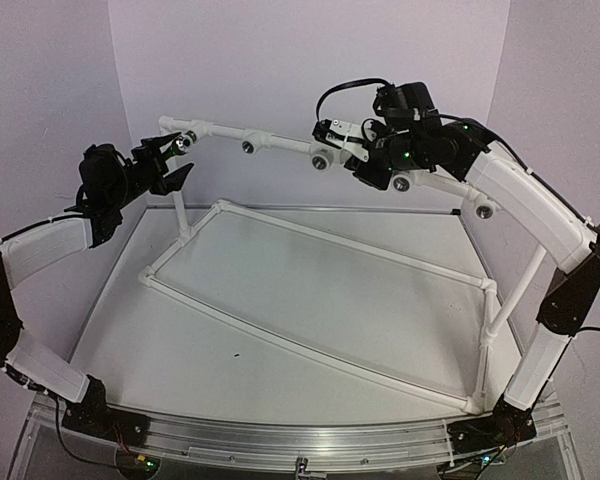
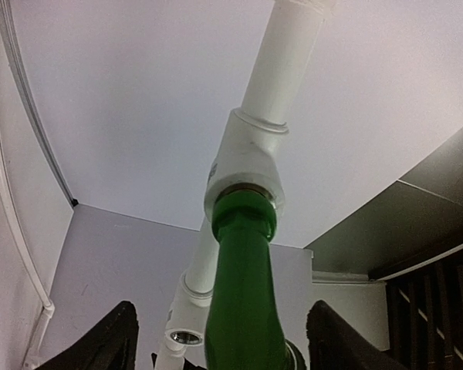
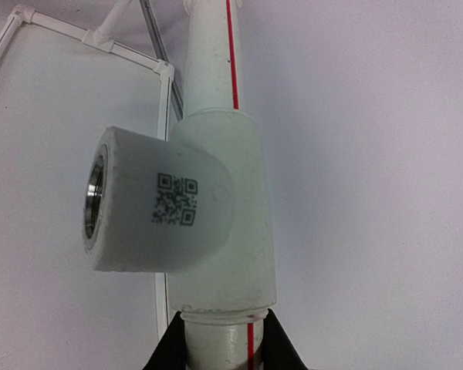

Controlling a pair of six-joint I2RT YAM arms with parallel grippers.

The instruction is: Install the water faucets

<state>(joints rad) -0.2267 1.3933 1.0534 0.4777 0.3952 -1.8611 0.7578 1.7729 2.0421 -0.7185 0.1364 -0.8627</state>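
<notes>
faucet [image 2: 243, 293] body bright green. tee [image 3: 216, 247] white, black QR code [image 3: 175, 199] on its branch, grey metal socket ring [image 3: 95, 202]. pipe [image 3: 208, 62] white, thin red stripe lengthwise. base frame [image 1: 310, 343] white, walls [image 1: 280, 60] pale lilac.

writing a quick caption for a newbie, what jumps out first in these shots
The bright green faucet stands out, seated in a white fitting at the left end of the upper rail, the left gripper open around it. Next comes the white tee printed with a QR code, with the right gripper shut on the red-striped pipe right next to it.
</notes>
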